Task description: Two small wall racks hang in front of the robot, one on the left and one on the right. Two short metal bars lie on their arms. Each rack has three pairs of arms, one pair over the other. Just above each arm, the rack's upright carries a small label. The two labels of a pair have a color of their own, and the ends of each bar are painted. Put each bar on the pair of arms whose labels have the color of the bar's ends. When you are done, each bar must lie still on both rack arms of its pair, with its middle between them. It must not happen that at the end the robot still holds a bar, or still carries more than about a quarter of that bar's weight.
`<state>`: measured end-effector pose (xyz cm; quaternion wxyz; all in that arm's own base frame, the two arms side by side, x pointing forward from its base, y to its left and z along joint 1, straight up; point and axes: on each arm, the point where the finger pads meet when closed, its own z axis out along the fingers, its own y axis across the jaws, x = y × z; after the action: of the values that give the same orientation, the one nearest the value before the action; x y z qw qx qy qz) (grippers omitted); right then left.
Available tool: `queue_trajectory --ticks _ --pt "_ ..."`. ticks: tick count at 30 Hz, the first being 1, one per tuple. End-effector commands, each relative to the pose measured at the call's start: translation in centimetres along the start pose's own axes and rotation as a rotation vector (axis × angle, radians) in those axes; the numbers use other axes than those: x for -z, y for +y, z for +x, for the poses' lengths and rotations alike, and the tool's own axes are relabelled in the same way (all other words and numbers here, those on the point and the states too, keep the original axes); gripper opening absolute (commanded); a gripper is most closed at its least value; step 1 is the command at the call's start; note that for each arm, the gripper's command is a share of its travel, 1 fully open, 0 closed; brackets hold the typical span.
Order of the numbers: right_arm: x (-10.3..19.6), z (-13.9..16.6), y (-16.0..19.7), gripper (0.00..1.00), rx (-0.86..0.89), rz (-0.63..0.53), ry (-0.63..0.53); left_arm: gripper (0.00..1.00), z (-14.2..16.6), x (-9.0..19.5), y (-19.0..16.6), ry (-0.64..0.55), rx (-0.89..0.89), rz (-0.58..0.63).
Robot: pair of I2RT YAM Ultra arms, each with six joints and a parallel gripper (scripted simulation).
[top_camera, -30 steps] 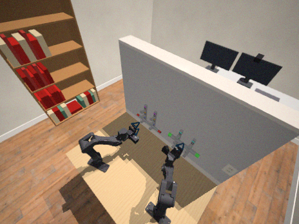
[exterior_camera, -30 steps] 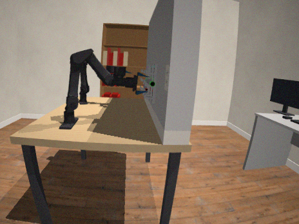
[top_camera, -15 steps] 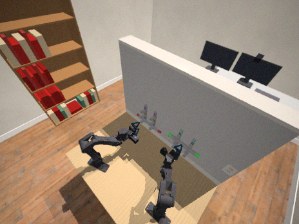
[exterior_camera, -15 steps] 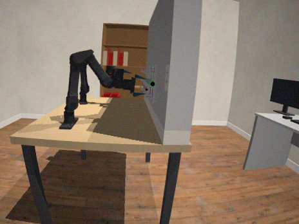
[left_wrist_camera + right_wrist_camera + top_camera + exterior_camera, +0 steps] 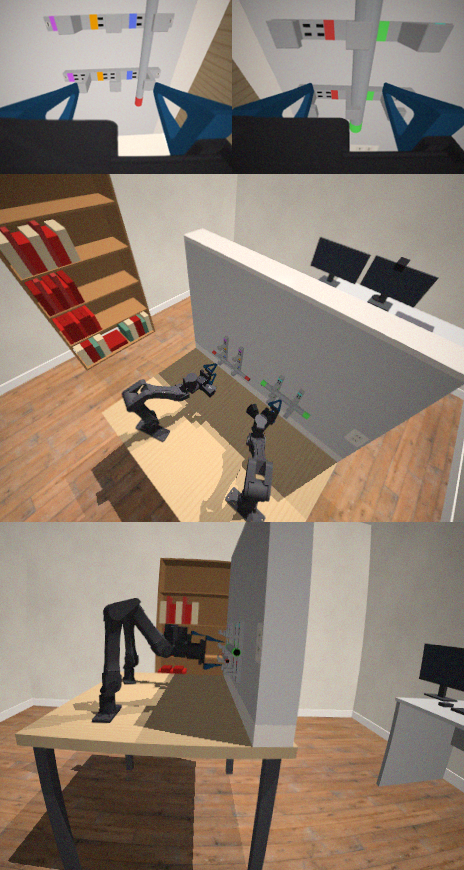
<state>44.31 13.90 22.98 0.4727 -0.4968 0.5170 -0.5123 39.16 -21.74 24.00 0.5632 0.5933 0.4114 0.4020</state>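
Observation:
The left rack (image 5: 226, 344) carries purple, orange and blue labels. A grey bar with red ends (image 5: 230, 364) (image 5: 147, 50) lies on the arms by its blue labels (image 5: 132, 21). My left gripper (image 5: 211, 373) (image 5: 116, 86) is open, a short way in front of this rack, and holds nothing. The right rack (image 5: 281, 380) carries red, green and cyan labels. A bar with green ends (image 5: 295, 407) (image 5: 363, 58) lies on the arms by its green labels (image 5: 383, 30). My right gripper (image 5: 274, 405) (image 5: 348, 86) is open, with one finger on each side of this bar.
Both racks hang on a tall grey wall panel (image 5: 280, 324) (image 5: 270, 622) standing along the table's far edge (image 5: 150, 742). A bookshelf (image 5: 75, 274) stands behind on the left. A desk with two monitors (image 5: 375, 274) is beyond the panel.

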Motion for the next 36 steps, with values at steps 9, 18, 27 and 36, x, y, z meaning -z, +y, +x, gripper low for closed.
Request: queue_trajectory --ticks 9,18,27,36 --pt "2.0 0.0 -1.8 1.0 -0.025 0.032 0.001 1.0 -0.2 -0.1 1.5 0.002 0.014 -0.042" --pt "2.9 0.0 -2.0 1.0 -0.025 0.032 0.001 1.0 -0.2 -0.1 1.5 0.002 0.014 -0.042" --pt "3.9 0.0 -2.3 1.0 -0.025 0.032 0.001 1.0 -0.2 -0.1 1.5 0.002 0.014 -0.042" --pt "4.3 0.0 -2.3 1.0 -0.025 0.032 0.001 1.0 -0.2 -0.1 1.5 0.002 0.014 -0.042"
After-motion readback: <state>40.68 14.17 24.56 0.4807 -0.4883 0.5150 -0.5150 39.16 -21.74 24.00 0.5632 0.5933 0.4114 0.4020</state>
